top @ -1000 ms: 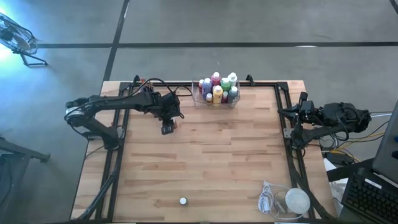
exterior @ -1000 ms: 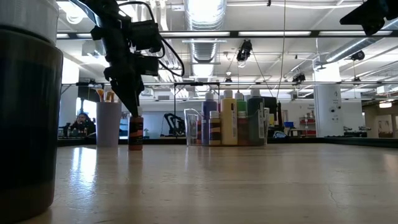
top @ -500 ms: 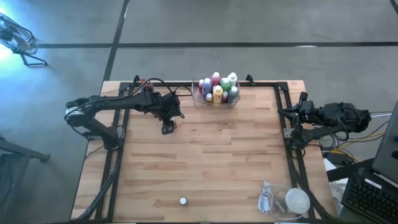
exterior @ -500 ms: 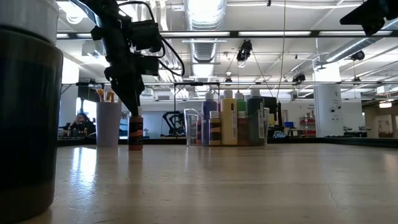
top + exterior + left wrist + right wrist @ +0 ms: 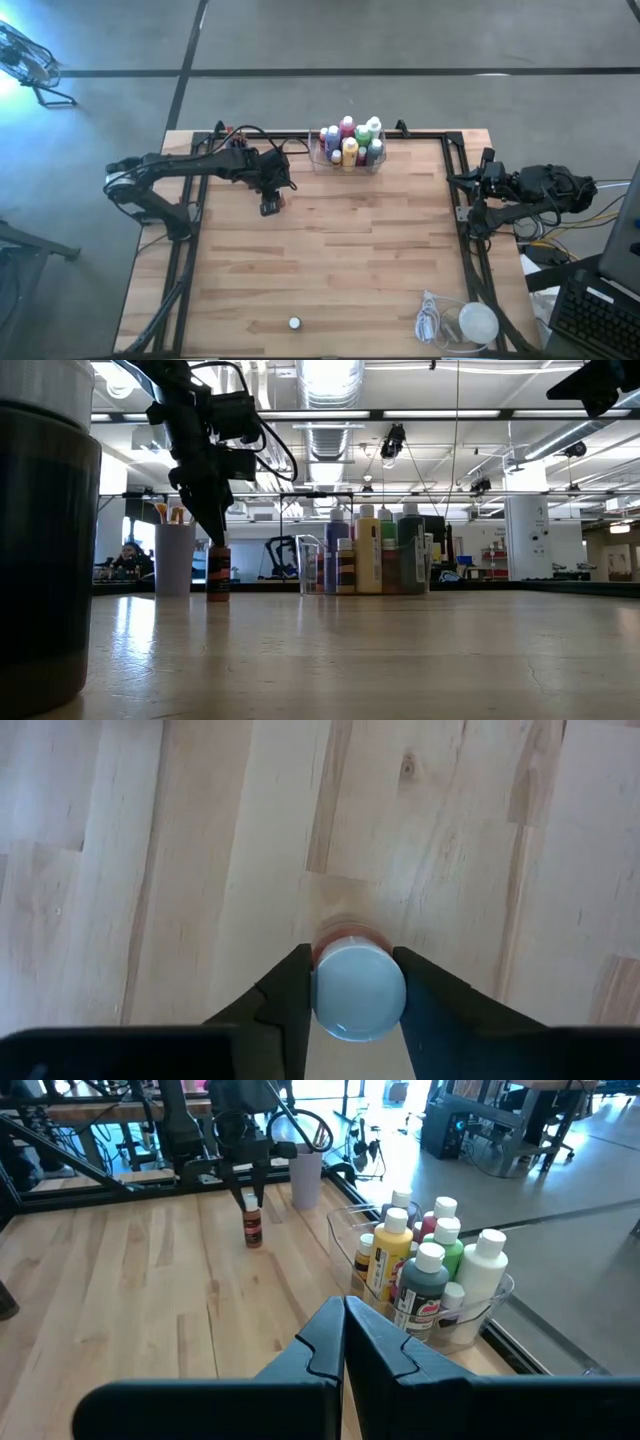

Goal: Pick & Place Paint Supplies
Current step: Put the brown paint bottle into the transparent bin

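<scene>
No writing can be read anywhere: the bottles point(image 5: 421, 1285) in the clear tray point(image 5: 497, 1302) at the table's far edge carry labels (dark bands with pale marks), too small to make out.

It was a big open robotics lab: exposed ceiling ducts point(image 5: 330, 385), strip lights, polished concrete floor point(image 5: 300, 40), and other metal-framed benches point(image 5: 90, 1120) stood beyond the wooden counter point(image 5: 330, 260).

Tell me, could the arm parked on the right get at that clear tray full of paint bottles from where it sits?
Probably yes. The right end effector is shut and over the table's right side, but bare wood lies between it and the tray; the left end effector works elsewhere.
</scene>
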